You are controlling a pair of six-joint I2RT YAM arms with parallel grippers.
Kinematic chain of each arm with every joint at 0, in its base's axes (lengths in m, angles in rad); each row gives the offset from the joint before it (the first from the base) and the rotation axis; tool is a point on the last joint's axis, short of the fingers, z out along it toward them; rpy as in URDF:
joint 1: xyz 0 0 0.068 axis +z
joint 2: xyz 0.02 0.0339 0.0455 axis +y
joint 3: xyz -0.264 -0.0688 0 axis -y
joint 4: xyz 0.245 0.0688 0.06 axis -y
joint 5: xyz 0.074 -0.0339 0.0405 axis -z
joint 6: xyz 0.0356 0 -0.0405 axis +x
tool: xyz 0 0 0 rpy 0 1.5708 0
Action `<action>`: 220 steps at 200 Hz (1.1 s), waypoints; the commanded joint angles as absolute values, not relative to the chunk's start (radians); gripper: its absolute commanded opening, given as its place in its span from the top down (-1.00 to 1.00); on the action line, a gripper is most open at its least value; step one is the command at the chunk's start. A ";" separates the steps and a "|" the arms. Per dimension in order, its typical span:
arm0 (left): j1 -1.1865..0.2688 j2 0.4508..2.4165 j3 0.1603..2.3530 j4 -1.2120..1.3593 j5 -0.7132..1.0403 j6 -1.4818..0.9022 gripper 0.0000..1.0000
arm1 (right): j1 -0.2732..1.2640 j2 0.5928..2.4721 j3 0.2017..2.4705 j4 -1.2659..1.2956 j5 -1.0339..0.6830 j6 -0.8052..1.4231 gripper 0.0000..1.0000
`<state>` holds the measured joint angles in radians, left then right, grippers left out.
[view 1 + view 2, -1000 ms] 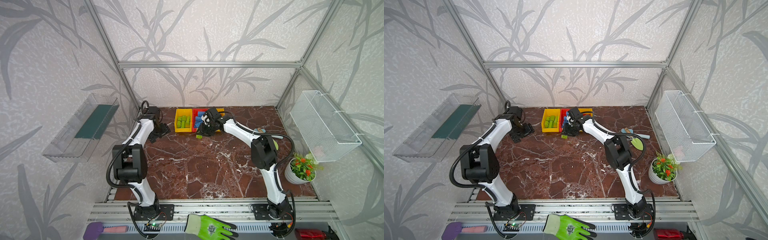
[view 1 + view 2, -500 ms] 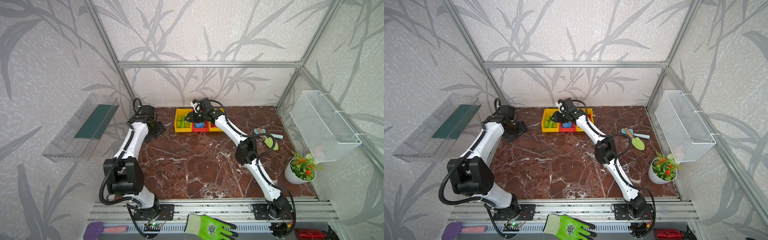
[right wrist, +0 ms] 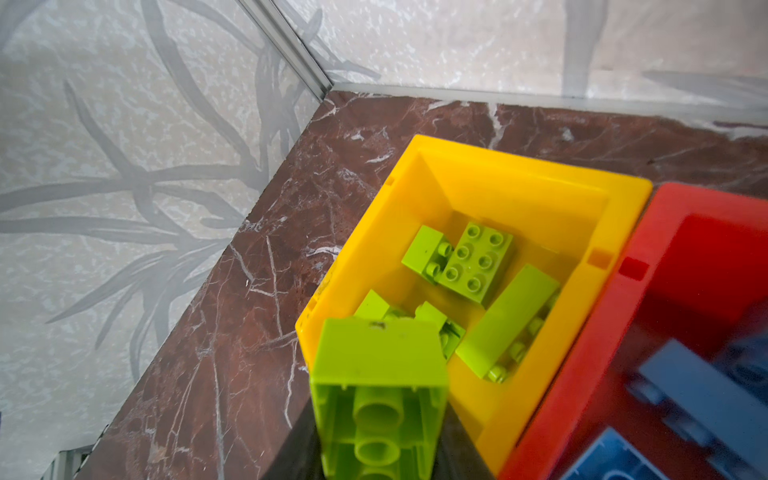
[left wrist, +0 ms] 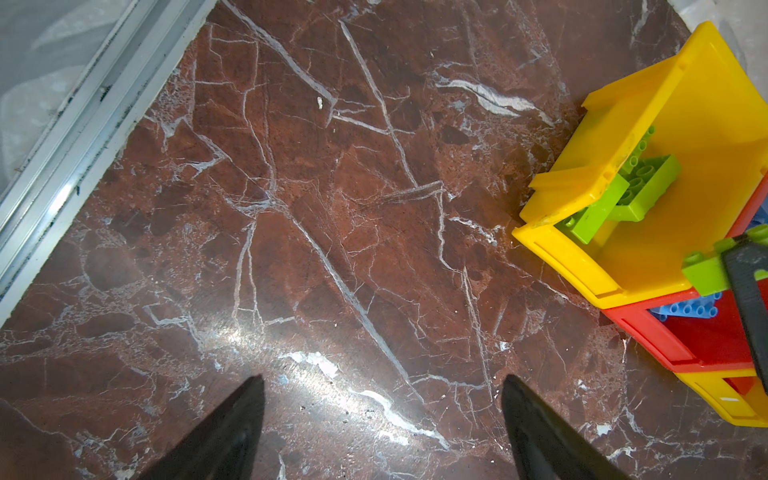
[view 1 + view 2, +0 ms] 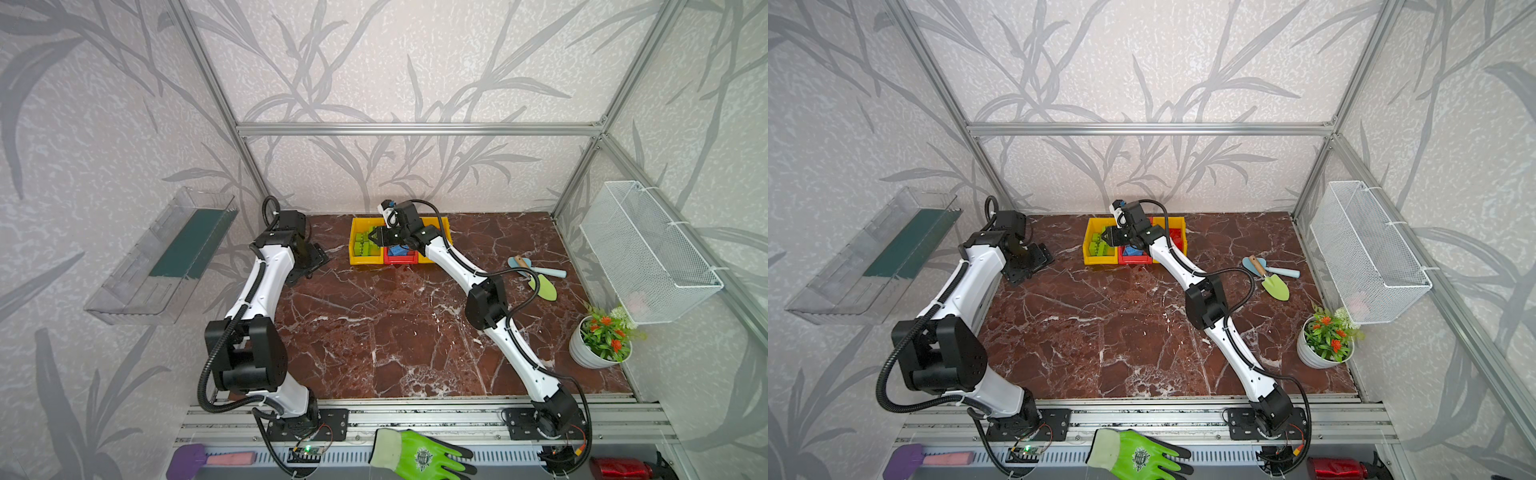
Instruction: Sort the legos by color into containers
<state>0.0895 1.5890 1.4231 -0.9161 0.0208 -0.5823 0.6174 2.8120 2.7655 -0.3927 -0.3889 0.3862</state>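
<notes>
Right fingers (image 4: 748, 299) pinch green lego (image 3: 378, 374) (above yellow bin (image 3: 519, 183)).

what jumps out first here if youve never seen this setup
The bright row of bins at the back of the dark marble table catches the eye first. The right gripper is shut on a lime green brick above the yellow bin, where more green bricks lie, with blue bricks in the red bin beside it. The left gripper hangs open over bare marble.
</notes>
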 commanded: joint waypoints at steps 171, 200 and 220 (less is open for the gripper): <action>0.103 1.328 1.208 -0.640 -0.235 -0.393 -0.86 | 0.647 2.253 2.154 -0.237 -0.269 0.149 -0.98; 0.099 1.212 1.009 -0.447 -0.308 -0.348 -0.87 | 0.616 1.937 1.672 -0.132 -0.157 0.105 -0.98; 0.093 1.071 0.818 -0.229 -0.305 -0.342 -0.90 | 0.560 1.733 1.391 -0.082 -0.102 0.097 -0.98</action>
